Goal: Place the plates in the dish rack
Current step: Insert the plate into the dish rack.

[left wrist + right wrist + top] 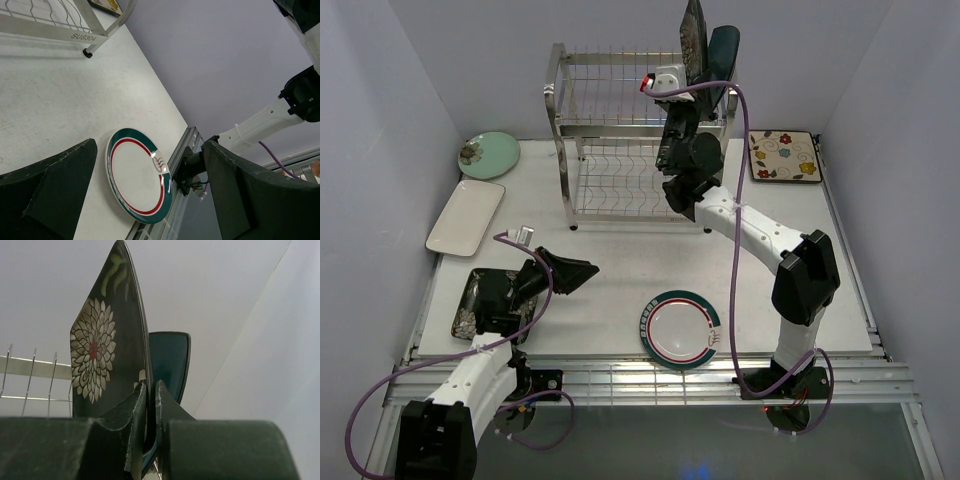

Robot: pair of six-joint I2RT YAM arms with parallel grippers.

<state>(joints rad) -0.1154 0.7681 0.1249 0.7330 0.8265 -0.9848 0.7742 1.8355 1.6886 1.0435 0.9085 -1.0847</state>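
Note:
The steel dish rack point(620, 150) stands at the back middle. My right gripper point(688, 88) is at its top tier's right end, shut on the lower edge of an upright dark floral square plate point(694, 38); the wrist view shows the jaws point(150, 386) pinching that plate point(105, 345). The plain teal plate point(724, 50) stands just behind it, also seen in the right wrist view point(171, 360). My left gripper point(572, 272) is open and empty above the table, left of the round teal-rimmed plate point(680, 329), which the left wrist view point(137, 175) also shows.
A pale green round plate point(488, 154) and a white rectangular plate point(466, 216) lie at the left. A second dark floral square point(475, 302) lies under my left arm. A cream flowered square point(784, 156) lies right of the rack. The rack's lower tier holds no plates.

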